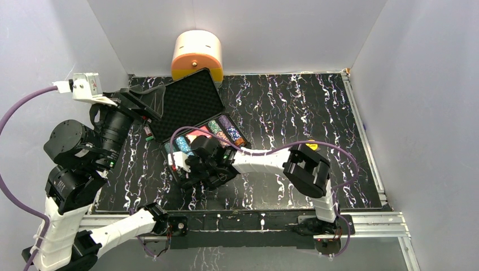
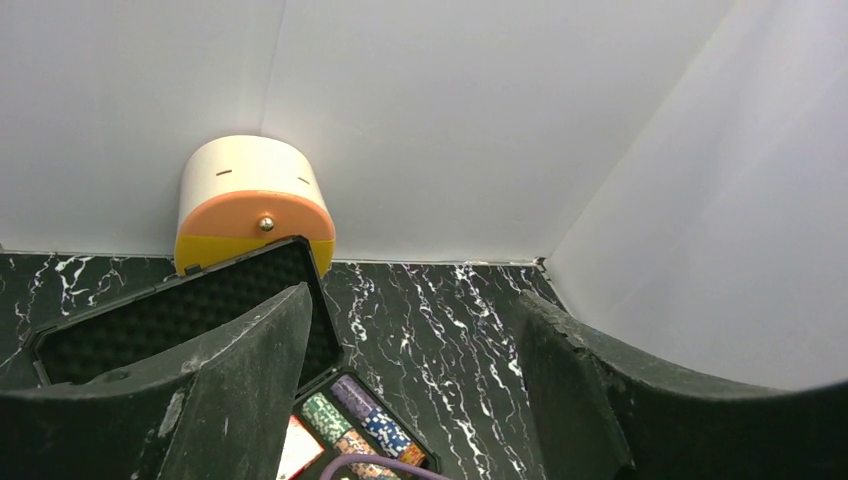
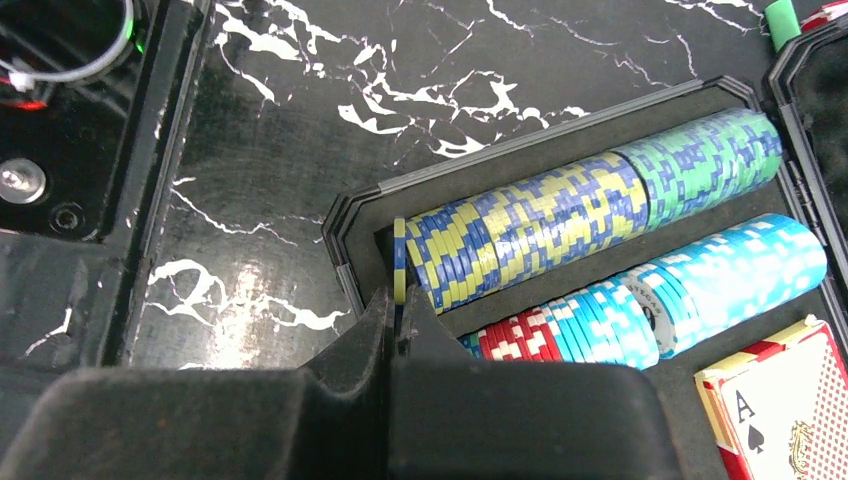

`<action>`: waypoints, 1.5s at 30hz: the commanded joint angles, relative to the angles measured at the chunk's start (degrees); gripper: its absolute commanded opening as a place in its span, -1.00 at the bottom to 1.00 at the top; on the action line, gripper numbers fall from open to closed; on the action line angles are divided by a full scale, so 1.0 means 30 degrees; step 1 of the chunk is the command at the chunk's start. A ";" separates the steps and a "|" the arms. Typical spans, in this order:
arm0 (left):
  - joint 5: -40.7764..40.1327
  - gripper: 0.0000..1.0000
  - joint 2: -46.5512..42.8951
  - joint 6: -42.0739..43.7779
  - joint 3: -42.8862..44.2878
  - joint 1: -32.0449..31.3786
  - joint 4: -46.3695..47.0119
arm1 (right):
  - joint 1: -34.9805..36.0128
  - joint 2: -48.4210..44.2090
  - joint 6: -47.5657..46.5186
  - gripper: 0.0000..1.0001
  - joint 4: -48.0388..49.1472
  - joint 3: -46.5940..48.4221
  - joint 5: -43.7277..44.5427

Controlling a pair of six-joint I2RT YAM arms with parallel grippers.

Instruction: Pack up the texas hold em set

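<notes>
While my left hand [image 2: 412,300] hangs wide open beside the raised lid [image 1: 189,101], my right hand [image 3: 392,305] sits pinched shut at the blue-and-yellow chip row [image 3: 530,215] inside the briefcase [image 3: 350,235] on the tabletop [image 1: 294,113].

The left arm [image 1: 68,186] rises from its base at the near left, elbow folded high, forearm directed toward the rear of the workspace. The left gripper [image 2: 412,300] is raised clear of the tabletop, aimed at the back wall, with its jaws spread wide and nothing between the fingers [image 2: 250,360]. The right arm [image 1: 265,161] stands up from its base at the near right, bends at the elbow and extends its forearm leftward toward the centre. The right gripper [image 3: 392,320] is angled downward, its jaws pressed fully together.
</notes>
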 commanded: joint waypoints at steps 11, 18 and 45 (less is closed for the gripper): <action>-0.0933 0.46 0.0021 0.0549 0.0130 -0.0042 -0.0267 | 0.0196 0.0863 -0.2807 -0.83 -0.0265 0.1351 0.2233; -0.1122 0.47 0.0194 0.0904 0.0260 -0.0042 -0.0470 | 0.0214 0.1194 -0.2092 -0.31 -0.0887 0.2162 0.3473; -0.2052 0.50 0.0744 0.1217 0.0031 -0.0042 -0.1081 | -0.1481 -0.5320 0.6765 0.05 0.3690 -0.2566 0.2770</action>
